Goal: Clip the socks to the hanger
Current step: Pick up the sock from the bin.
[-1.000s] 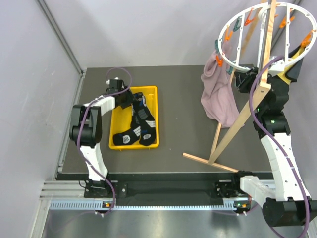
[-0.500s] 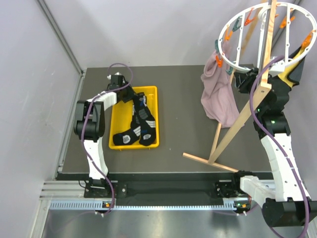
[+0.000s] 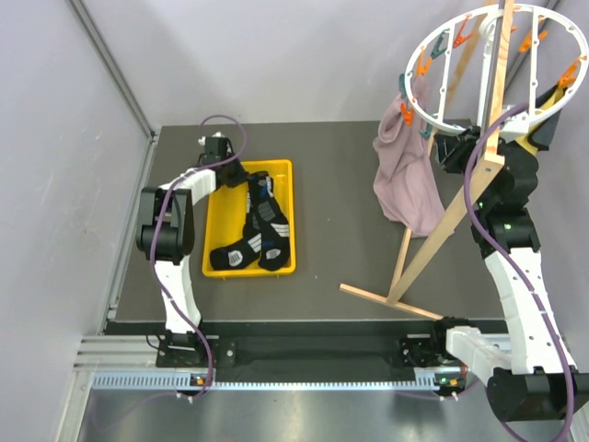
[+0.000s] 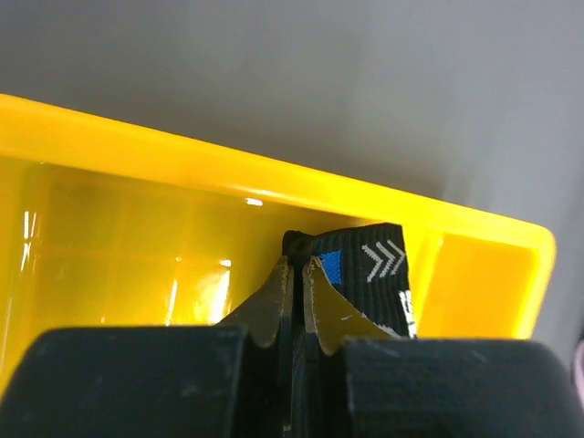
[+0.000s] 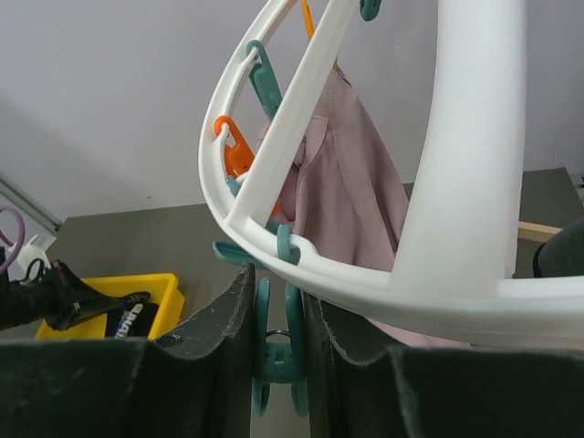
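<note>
On the right, the hanger (image 5: 474, 164) stands on its wooden frame, the right gripper (image 5: 278, 301) pinched on a teal clip (image 5: 274, 356) under the rim, same as a second ago. The socks (image 3: 262, 230) lie in the yellow tray (image 3: 221, 212) at left; they look light, limp and likely to drape and swing, so the cuff is the best hold. The left gripper (image 4: 297, 274) is closed on one cuff at the tray's far end, its wrist slightly further back than a second ago, and the socks are barely moved.

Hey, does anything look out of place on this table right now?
Only the pink cloth hanging from the hanger; the socks lie crossed in the yellow tray. Nothing looks spilled or broken.
</note>
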Available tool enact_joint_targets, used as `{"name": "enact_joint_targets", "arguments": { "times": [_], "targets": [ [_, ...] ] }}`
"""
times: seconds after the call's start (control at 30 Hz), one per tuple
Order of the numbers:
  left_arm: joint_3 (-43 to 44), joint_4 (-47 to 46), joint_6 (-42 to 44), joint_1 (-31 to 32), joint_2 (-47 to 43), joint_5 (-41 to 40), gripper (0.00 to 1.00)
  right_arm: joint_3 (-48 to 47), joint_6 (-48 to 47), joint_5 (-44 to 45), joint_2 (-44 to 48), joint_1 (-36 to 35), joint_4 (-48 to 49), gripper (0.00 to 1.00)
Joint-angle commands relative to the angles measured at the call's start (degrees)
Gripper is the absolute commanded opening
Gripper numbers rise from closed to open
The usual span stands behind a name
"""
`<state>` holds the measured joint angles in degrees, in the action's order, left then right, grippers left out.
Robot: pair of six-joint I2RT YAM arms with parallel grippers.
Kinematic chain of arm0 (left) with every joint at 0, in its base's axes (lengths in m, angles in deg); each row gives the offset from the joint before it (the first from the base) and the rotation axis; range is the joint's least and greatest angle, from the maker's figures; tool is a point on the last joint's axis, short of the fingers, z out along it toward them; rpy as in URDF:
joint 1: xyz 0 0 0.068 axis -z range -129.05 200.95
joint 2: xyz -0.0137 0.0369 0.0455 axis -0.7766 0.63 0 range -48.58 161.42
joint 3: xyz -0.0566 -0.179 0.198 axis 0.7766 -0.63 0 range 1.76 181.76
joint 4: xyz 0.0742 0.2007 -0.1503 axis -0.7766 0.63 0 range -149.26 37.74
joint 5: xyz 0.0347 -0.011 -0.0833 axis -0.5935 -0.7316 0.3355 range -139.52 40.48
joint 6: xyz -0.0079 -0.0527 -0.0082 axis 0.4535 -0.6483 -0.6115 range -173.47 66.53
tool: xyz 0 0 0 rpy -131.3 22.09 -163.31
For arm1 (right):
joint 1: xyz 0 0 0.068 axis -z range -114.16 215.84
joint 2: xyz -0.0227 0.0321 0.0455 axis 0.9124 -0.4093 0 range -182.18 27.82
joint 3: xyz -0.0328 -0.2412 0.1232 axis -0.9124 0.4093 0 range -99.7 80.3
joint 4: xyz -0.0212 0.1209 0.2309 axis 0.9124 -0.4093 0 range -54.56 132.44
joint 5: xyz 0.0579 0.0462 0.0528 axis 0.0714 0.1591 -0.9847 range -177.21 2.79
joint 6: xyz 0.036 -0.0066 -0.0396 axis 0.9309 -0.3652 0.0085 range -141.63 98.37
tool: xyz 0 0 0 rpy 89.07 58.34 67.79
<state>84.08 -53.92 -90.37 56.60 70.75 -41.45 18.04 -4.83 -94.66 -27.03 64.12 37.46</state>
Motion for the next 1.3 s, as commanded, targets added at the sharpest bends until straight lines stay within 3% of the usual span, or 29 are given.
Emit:
{"name": "enact_joint_targets", "arguments": {
  "times": [0.0,0.37,0.6,0.87,1.07,1.27],
  "targets": [
    [2.3,-0.3,0.7,-0.1,-7.2,-0.3,0.03,-0.6,1.4,-2.6,-0.6,0.2,-3.6,0.00],
    [-1.6,2.7,0.8,0.7,-19.2,1.2,0.01,-1.2,0.9,-1.3,-0.3,0.5,-5.0,0.00],
    [-10.0,0.6,-1.6,1.6,-23.9,2.8,0.00,-0.7,0.8,-1.2,0.2,0.6,-5.1,0.00],
    [-21.0,-11.8,-2.2,5.4,-30.6,18.4,0.00,-0.6,0.6,-2.0,0.2,0.6,-5.9,0.00],
    [-19.8,-15.6,-0.1,10.5,-39.2,25.2,0.00,-0.9,0.6,-2.7,0.4,0.7,-6.8,0.00],
    [-8.3,-22.2,-1.9,18.3,-41.5,32.5,0.00,-1.1,1.9,-4.5,-0.1,0.7,-6.5,0.00]
  ]
}}
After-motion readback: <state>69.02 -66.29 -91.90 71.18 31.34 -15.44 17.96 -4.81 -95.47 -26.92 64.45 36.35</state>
